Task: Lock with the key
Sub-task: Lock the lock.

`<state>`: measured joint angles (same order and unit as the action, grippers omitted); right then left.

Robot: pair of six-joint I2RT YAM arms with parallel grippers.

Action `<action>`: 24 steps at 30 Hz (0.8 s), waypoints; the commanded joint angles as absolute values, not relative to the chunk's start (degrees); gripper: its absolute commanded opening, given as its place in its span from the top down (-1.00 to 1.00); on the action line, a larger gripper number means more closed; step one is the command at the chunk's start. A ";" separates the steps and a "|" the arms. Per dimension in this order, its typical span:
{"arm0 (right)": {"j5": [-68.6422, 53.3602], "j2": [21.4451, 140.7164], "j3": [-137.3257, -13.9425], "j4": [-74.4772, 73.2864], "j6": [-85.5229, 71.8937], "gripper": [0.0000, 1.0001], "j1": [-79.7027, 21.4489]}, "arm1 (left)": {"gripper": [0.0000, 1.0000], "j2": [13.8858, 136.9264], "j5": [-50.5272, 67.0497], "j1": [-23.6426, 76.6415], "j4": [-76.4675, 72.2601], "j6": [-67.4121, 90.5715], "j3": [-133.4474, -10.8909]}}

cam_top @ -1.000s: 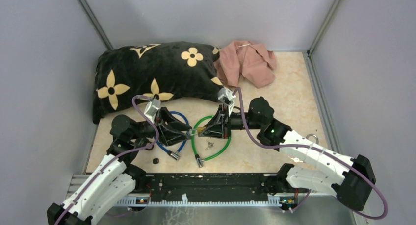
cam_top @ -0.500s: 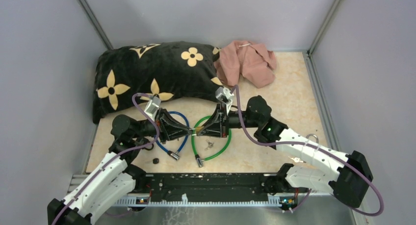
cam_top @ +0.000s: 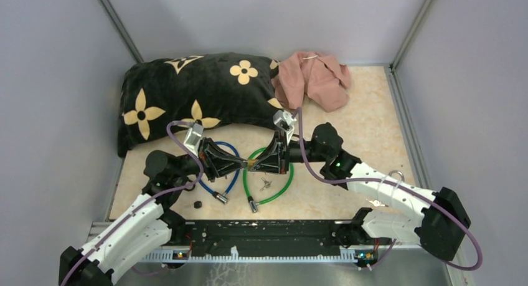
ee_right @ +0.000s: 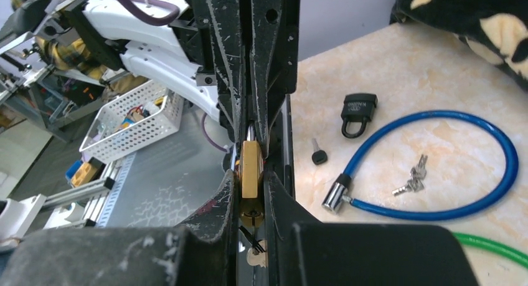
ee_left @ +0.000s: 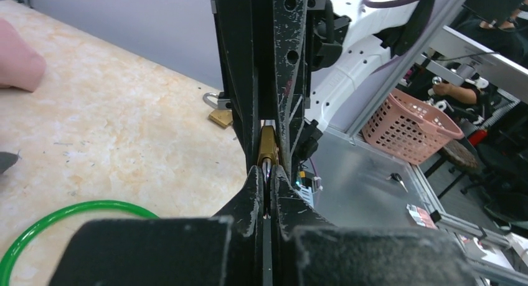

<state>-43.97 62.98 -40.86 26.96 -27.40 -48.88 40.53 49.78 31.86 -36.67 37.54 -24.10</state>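
A brass padlock (ee_right: pixel 251 164) hangs above the table, my right gripper (ee_right: pixel 249 177) shut on its body. Its keyhole, with a key in it, faces the right wrist camera. My left gripper (ee_left: pixel 266 172) meets it head-on and is shut on a thin silver part at the padlock's (ee_left: pixel 268 146) far end, apparently the shackle. From above, the left gripper (cam_top: pixel 241 167) and right gripper (cam_top: pixel 254 165) touch tip to tip over the cable loops. A small bunch of keys (cam_top: pixel 266 184) lies on the table below them, loose, and a black-headed key (ee_right: pixel 319 154) lies apart.
A blue cable lock (cam_top: pixel 231 150) and a green cable lock (cam_top: pixel 274 194) lie under the grippers. A black padlock (ee_right: pixel 358 113) sits by the blue cable. Another brass padlock (ee_left: pixel 218 115) lies near the right arm. A black flowered pillow (cam_top: pixel 199 93) and pink cloth (cam_top: pixel 317 80) fill the back.
My left gripper has closed from partly open onto the silver part at the padlock's end. It has drifted slightly right and away from the bases, while my right gripper has hardly moved, still tip to tip.
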 commanded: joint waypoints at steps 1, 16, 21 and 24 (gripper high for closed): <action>-35.48 63.16 -44.36 31.31 -26.93 1.00 -51.94 | 1.00 42.02 47.06 34.99 -33.88 36.51 -20.71; -36.80 49.14 -43.99 -8.02 -10.90 -0.48 -46.32 | 1.00 36.51 50.81 26.97 -25.25 28.65 -22.28; -40.80 55.76 -45.37 0.93 -11.77 -0.56 -46.45 | 1.00 37.04 52.79 26.96 -26.63 29.83 -22.30; -41.84 59.83 -47.03 1.33 -10.99 -0.38 -46.41 | 1.00 36.91 53.16 26.92 -26.02 29.68 -22.65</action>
<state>-38.79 56.93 -42.46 -3.55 -12.86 -46.33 37.28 51.07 27.22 -23.97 29.80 -22.06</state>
